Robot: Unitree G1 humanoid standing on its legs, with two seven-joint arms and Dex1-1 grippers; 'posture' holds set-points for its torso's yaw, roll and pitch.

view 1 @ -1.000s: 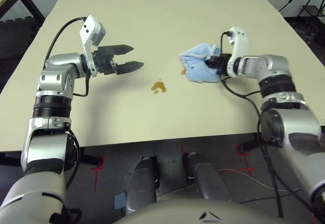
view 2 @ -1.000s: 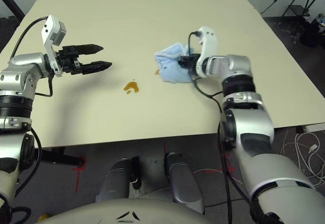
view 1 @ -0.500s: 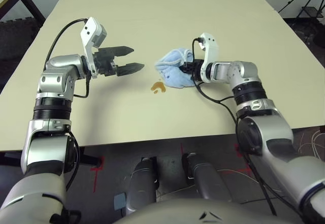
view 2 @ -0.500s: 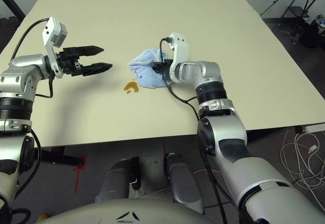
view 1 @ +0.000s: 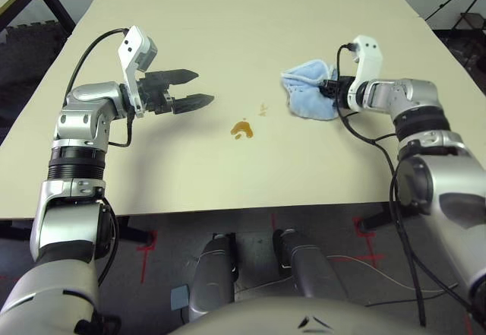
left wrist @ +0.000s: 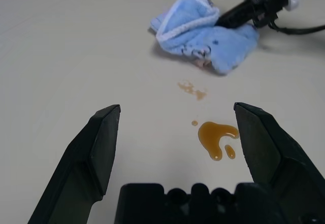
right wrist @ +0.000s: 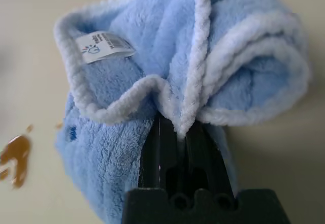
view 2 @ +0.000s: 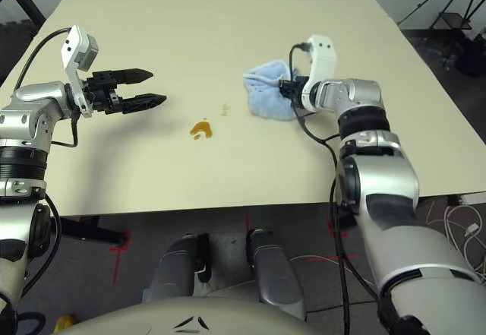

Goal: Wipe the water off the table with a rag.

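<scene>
A bunched light-blue rag (view 1: 310, 98) with white edging lies on the pale beige table (view 1: 250, 16), right of centre. My right gripper (view 1: 328, 90) is shut on the rag (right wrist: 167, 82), its fingers buried in the folds. An amber blotch of water (view 1: 242, 128) sits near the table's middle, and a faint smeared trace (view 1: 263, 109) lies between it and the rag. My left gripper (view 1: 199, 88) hovers open to the left of the blotch, pointing at it, with nothing between its fingers. The left wrist view shows the blotch (left wrist: 217, 136), the smear (left wrist: 193, 89) and the rag (left wrist: 205, 41).
The table's front edge (view 1: 228, 207) runs close below the blotch. A dark tripod (view 2: 448, 1) stands off the table's right side. Cables lie on the floor at the lower right (view 2: 456, 221).
My right gripper has dragged the rag back to the right, away from the blotch, leaving a faint smear where a small blotch was. The left arm has stayed put.
</scene>
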